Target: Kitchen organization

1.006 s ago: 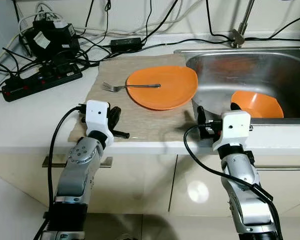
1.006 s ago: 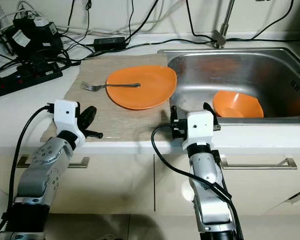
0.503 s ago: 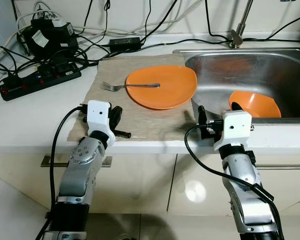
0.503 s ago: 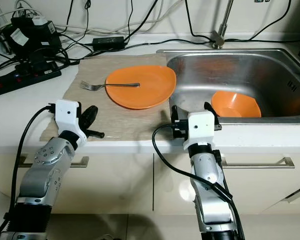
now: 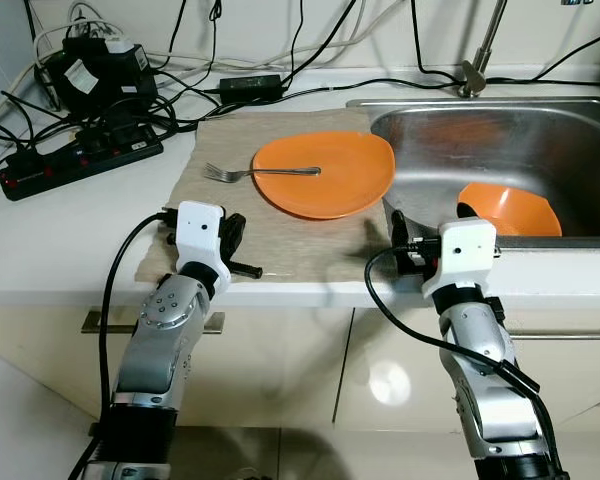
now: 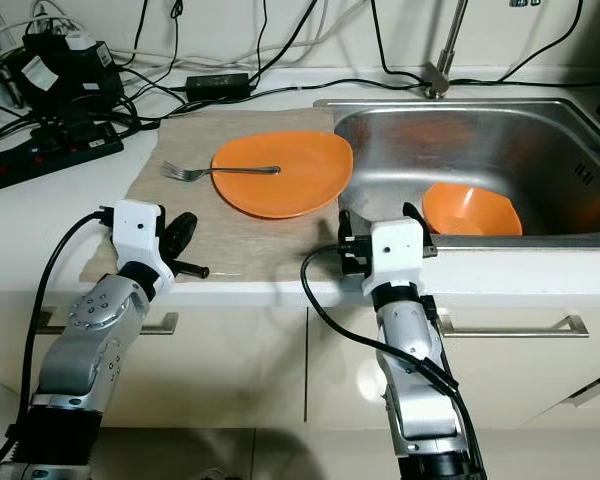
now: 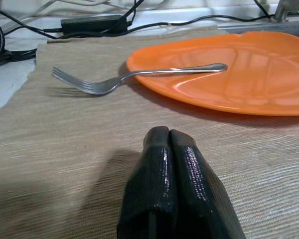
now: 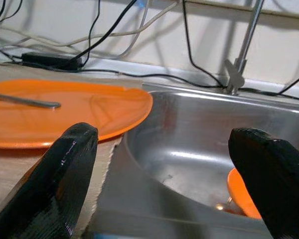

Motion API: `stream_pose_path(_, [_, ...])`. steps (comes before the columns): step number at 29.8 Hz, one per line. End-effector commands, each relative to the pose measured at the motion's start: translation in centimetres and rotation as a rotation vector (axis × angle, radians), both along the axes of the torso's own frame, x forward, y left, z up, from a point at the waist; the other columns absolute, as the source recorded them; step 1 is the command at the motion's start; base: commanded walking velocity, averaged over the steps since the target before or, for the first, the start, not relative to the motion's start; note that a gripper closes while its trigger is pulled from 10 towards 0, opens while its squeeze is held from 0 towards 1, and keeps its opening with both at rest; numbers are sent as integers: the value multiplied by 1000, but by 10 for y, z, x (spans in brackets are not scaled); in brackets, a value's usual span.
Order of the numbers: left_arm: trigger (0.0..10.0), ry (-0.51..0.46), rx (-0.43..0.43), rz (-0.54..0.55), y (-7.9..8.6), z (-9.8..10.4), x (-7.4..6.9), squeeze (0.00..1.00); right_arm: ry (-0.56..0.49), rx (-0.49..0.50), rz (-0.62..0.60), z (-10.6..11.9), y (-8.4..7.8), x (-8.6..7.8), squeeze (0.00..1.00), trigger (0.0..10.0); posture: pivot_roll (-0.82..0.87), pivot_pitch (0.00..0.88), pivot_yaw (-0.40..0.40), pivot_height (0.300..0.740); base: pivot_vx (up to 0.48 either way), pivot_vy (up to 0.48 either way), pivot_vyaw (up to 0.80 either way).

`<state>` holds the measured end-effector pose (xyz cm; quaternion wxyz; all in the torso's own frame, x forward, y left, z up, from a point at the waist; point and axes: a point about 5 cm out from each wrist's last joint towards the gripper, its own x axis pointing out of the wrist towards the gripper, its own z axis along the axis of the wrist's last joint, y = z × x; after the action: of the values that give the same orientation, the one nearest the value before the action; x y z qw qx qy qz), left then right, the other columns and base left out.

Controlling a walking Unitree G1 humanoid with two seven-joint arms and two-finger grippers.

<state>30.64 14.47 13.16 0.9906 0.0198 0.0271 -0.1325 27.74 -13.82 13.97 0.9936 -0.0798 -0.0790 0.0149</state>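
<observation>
Orange round plate [image 5: 325,173] with a silver metal fork [image 5: 260,174] lies ahead of my clenched left gripper [image 7: 170,144]. My spread right gripper [image 5: 427,225] faces the steel sink [image 5: 540,135] edge, orange bowl [image 5: 510,209] inside.

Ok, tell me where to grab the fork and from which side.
Probably grip the fork at its neck near the tines, which overhang the woven mat off the orange plate's left rim. Come from the robot's left with the left gripper, now shut, since the handle lies flat on the plate.
</observation>
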Motion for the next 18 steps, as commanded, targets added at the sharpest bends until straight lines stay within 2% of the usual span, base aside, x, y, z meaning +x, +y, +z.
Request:
stream_pose_path(1, [10000,5,2,10,2,-3,-2,0,-9,7,20,1,3,2,0,10000,-23,0,35,740,0,0,0])
stream_pose_path(4, [10000,-8,-18,14,1,1,-1,0,-9,4,25,1,4,3,0,10000,-20,0,33,740,425,0,0])
stream_pose_path(18, [10000,-36,-6,-9,-4,5,1,0,-10,3,20,-1,5,4,0,10000,-25,0,47,740,453,0,0])
